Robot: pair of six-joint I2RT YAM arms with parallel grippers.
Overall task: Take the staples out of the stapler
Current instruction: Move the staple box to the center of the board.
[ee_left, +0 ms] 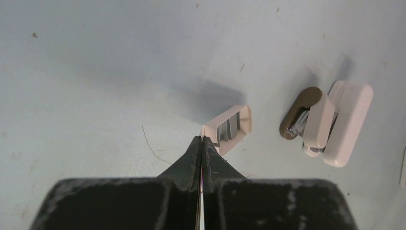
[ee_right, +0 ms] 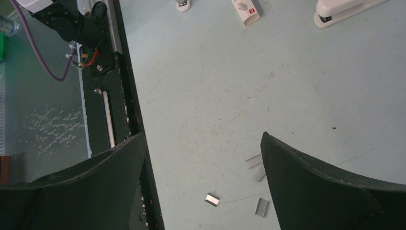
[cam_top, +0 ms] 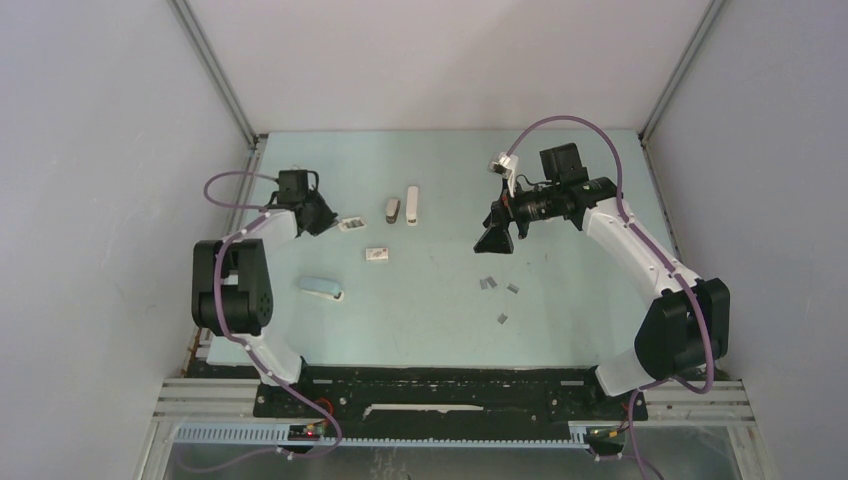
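Overhead, the table [cam_top: 440,330] carries three staplers: the stapler [cam_top: 393,209] towards the far side, a white stapler [cam_top: 412,205] just beside it on its right, and a blue stapler [cam_top: 322,288] nearer the left arm's base. That view also takes in two cardboard pieces, a tray [cam_top: 352,224] by the left gripper [cam_top: 325,215] and a box [cam_top: 377,255] nearer the middle. The left wrist view looks into the tray [ee_left: 230,128]: it is open-topped, and grey strips [ee_left: 229,127], at least two, lie side by side in it. The same view shows the stapler [ee_left: 316,122] with a silvery channel bared at its near end. The left gripper [ee_left: 201,140] has its fingers pressed together on the tray's thin edge, tips at the tray's near corner. From above, the staples [cam_top: 500,295] are small grey flecks on the bare table, near the right gripper [cam_top: 497,240] and well apart from the stapler. The right wrist view separates them into four loose strips [ee_right: 212,199], none in any container, and shows the right gripper [ee_right: 202,135] above the table with fingers spread wide, holding nothing. At that view's top edge lies the box [ee_right: 245,10], an open-ended sleeve, with a red mark.
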